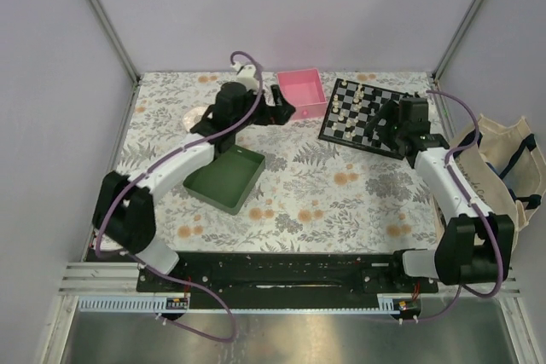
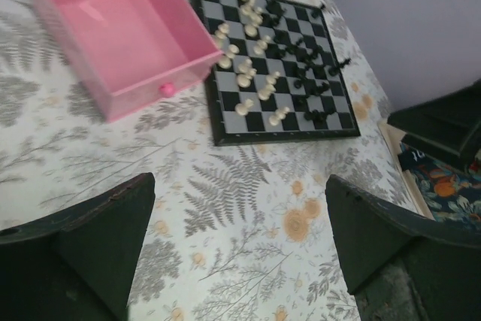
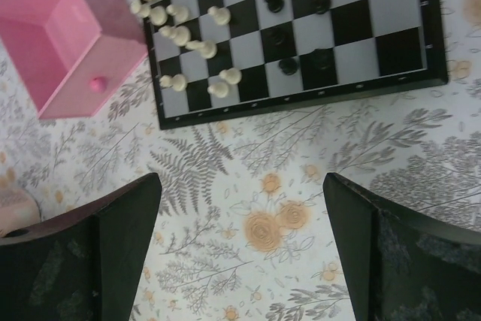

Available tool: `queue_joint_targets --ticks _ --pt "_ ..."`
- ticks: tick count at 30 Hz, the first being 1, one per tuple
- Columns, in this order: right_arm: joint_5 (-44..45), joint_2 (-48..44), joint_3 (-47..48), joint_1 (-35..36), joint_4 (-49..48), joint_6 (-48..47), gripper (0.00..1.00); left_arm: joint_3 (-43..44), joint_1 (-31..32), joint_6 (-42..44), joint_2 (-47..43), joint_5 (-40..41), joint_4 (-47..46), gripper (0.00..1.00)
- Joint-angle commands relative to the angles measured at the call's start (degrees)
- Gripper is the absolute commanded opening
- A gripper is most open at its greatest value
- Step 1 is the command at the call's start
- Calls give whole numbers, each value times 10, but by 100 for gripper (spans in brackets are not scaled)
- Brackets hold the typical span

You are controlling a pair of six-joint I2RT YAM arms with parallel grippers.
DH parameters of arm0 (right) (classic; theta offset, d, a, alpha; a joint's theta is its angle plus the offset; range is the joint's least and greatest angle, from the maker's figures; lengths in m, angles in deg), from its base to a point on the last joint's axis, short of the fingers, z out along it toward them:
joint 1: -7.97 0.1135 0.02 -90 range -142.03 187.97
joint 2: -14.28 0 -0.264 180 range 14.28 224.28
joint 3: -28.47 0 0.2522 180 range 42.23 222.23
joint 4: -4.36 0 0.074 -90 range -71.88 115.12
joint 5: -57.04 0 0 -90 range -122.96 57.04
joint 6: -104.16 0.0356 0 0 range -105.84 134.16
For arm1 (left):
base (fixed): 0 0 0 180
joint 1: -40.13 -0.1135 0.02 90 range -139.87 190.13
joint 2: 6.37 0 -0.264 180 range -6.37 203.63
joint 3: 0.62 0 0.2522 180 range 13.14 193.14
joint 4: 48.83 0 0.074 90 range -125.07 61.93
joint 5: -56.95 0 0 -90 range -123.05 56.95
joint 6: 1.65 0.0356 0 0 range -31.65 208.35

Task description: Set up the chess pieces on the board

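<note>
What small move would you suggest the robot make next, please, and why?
Probably ease the right gripper forward over the nearest black piece on the board. Its jaws stand open and empty above the tablecloth, just short of the board's near edge, and the black pieces look scattered rather than lined up.

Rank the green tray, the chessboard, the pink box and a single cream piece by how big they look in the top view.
1. Green tray and chessboard: about alike. The right arm covers part of the board, so I won't rank them.
2. Pink box.
3. Cream piece, by far the smallest.
</note>
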Motion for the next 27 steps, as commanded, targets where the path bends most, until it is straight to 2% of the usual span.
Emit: queue_joint_targets --ticks 1,6,12,13,14,15,16,19,26,27 --pt "-14 27 39 -70 31 -15 99 111 34 7 113 -98 -53 99" --pt "-76 69 36 -149 7 -10 99 187 66 8 218 -120 -65 97" --pt "-99 123 46 -194 -21 6 86 217 73 -25 308 -118 -103 89" --pt "-100 131 49 -197 -24 9 85 220 73 -29 319 -115 -105 86" --pt "-102 140 52 -202 -28 9 77 224 73 -31 328 -111 -104 81" --pt "-100 147 57 -205 -28 5 72 226 72 -31 334 -104 -105 67" --pt "-96 155 60 -208 -28 2 72 226 73 -33 341 -102 -111 62" --pt "-88 176 69 -219 -29 -2 67 250 73 -42 367 -96 -94 67" --pt "-104 236 105 -238 -36 2 65 318 66 -61 414 -59 -63 64" --pt "-107 248 113 -240 -36 2 62 334 62 -63 424 -58 -47 64"
